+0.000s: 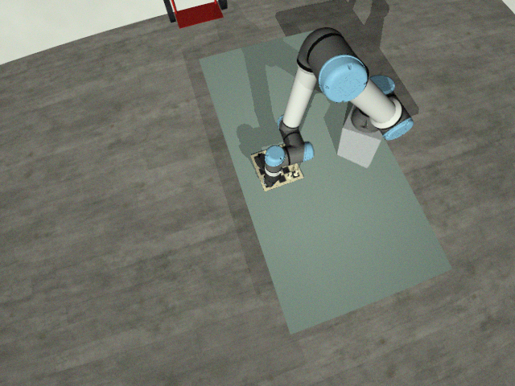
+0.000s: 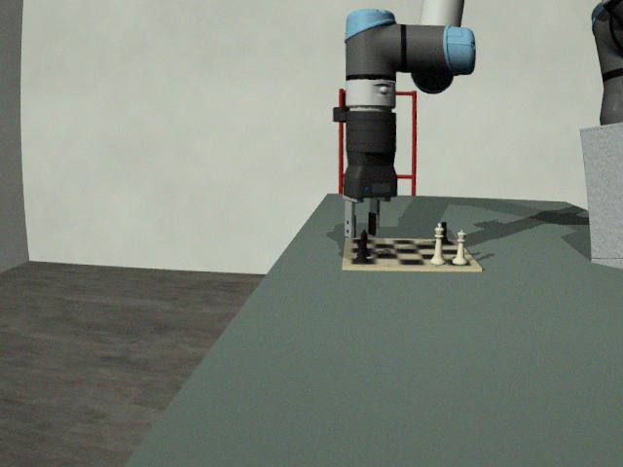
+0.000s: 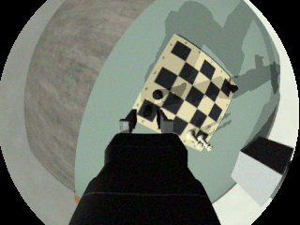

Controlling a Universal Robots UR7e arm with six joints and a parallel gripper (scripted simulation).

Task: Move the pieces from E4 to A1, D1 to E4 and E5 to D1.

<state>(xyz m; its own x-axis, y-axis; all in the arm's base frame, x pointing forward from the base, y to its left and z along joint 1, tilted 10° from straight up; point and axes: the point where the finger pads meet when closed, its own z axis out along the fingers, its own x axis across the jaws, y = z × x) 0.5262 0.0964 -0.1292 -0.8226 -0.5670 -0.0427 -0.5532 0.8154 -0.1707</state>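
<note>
The chessboard point(image 1: 286, 182) point(image 2: 412, 268) point(image 3: 164, 62) lies on the table; its letters and digits are too small to read. My gripper point(image 2: 361, 229) point(image 3: 146, 114) is open. Its fingertips are at about head height of an upright black piece point(image 2: 362, 248) point(image 3: 148, 111) on the near-left corner square, one on either side of it in view. Another black piece point(image 3: 157, 95) stands one square behind it along the left edge. A tall white piece point(image 2: 438, 247) point(image 3: 191, 136) and a shorter white piece point(image 2: 459, 251) stand side by side at the near right. A black piece point(image 2: 444, 233) point(image 3: 232, 87) is at the far-right corner.
The green table point(image 1: 340, 232) point(image 2: 362, 341) extends around the board, whose left side is close to a table edge. The grey robot pedestal point(image 1: 358, 147) point(image 2: 604, 200) stands to the right. A red frame point(image 1: 199, 15) point(image 2: 414, 140) is beyond the table.
</note>
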